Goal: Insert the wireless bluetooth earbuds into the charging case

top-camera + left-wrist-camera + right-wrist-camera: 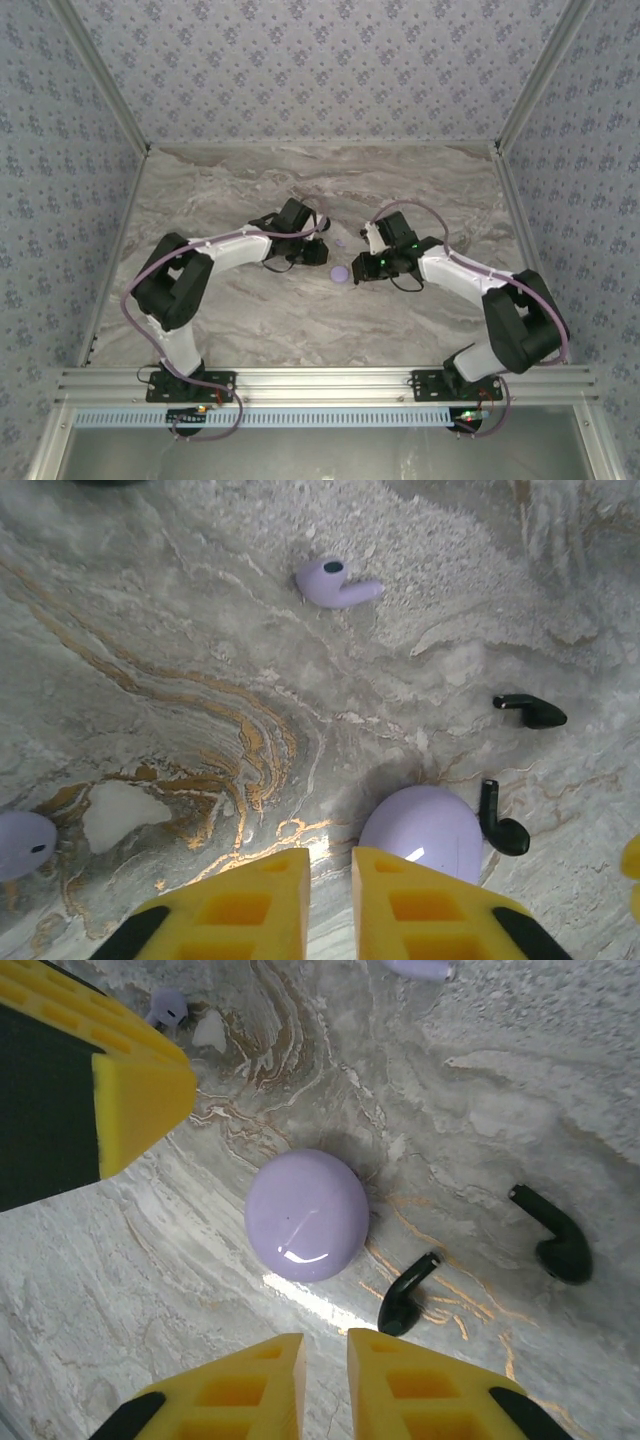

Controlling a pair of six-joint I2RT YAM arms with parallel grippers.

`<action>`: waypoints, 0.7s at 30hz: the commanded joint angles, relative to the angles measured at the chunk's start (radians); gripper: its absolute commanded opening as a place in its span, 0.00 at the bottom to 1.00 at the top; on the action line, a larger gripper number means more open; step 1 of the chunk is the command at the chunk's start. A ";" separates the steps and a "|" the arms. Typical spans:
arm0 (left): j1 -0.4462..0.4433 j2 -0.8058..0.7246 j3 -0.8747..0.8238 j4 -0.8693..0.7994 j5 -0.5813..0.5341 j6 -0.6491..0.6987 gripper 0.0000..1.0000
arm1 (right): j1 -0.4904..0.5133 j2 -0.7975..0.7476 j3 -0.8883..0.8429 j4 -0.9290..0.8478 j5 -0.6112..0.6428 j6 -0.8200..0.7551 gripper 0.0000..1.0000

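Two black earbuds [398,1312] lie on the marble worktop [520,1080] beside the closed lilac case [305,1215]; left gripper [330,875] and right gripper [325,1360] (both slightly open, empty) likely must open wide before gripping a stem.

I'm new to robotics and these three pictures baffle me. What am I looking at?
Two robot arms stand at the near edge of a marble table. The wide picture looks down from above and behind them. The other two come from wrist cameras, so the yellow prongs at the bottom are the left gripper and the right gripper. Both are slightly open and hold nothing. On the table lie a closed lilac case, two black earbuds and two lilac earbuds.
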 commanded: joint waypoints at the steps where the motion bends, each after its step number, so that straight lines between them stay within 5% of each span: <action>1: -0.006 0.033 0.045 -0.002 0.040 -0.023 0.16 | 0.016 0.043 0.010 0.040 -0.016 0.057 0.17; 21: -0.020 0.086 0.041 0.001 0.050 -0.048 0.12 | 0.064 0.190 0.092 0.022 0.051 0.091 0.11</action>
